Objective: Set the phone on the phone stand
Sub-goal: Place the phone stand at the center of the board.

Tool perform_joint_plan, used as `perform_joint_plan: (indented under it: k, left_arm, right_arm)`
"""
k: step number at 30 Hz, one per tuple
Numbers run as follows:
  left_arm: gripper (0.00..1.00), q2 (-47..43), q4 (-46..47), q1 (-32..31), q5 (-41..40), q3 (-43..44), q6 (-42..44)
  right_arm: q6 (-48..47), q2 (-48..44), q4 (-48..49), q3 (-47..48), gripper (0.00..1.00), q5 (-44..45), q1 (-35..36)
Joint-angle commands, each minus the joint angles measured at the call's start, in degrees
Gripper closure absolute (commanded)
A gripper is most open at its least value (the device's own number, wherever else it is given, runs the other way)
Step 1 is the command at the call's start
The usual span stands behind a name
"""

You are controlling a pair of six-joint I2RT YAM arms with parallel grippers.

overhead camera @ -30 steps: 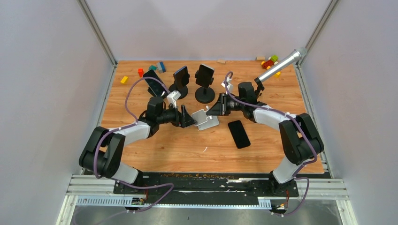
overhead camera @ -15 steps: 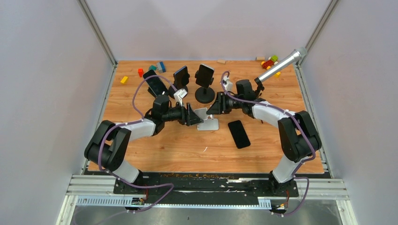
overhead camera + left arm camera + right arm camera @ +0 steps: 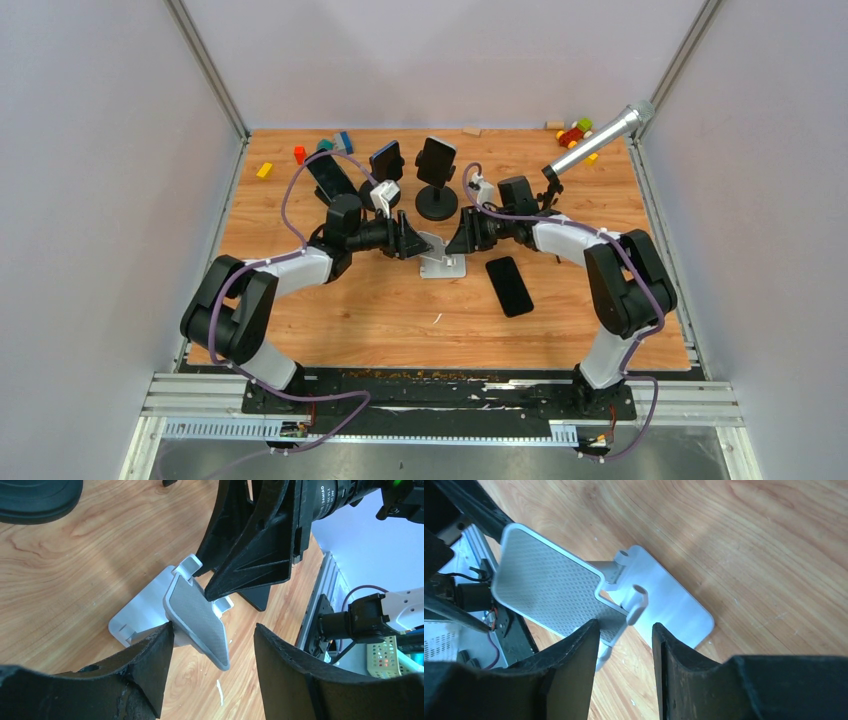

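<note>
The silver phone stand (image 3: 441, 259) stands on the wooden table between my two grippers, its perforated back plate (image 3: 546, 590) tilted up over its flat base (image 3: 671, 607). The black phone (image 3: 509, 285) lies flat on the table just right of the stand. My left gripper (image 3: 414, 243) is open, and the back plate (image 3: 197, 615) sits between its wide-spread fingers (image 3: 142, 667). My right gripper (image 3: 459, 238) is open with a narrower gap. Its fingertips (image 3: 576, 665) are just short of the stand's front lip (image 3: 636, 602), and it holds nothing.
Three black stands with phones on them stand at the back: (image 3: 329, 176), (image 3: 385, 166), (image 3: 437, 170). A silver microphone (image 3: 600, 140) lies at the back right. Coloured toy blocks (image 3: 265, 170) (image 3: 575, 132) lie along the far edge.
The stand still sits upright on its base between the grippers. The right gripper has opened and moved down, the left arm toward the right.
</note>
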Motion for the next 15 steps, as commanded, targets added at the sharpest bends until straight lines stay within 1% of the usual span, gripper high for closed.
perform_joint_plan:
  k: [1,7,12,15]
  left_arm:
    - [0.33,-1.2,-1.91,-0.32,-1.51,2.23,3.33]
    - [0.33,-3.31,-4.72,-0.42,-3.27,2.42,5.94]
    - [0.3,-5.99,-7.7,-0.42,-4.62,3.18,8.49]
    - [0.28,-7.39,-9.89,-0.38,-4.88,4.2,10.63]
  right_arm:
    - [-4.16,2.1,-4.27,0.57,0.57,3.51,0.57]
    - [-5.48,1.42,-5.87,1.99,0.56,3.17,1.06]
    - [-10.16,-4.26,-8.81,3.7,0.55,3.53,0.95]
    - [-14.66,-7.82,-12.01,5.04,0.55,4.0,0.97]
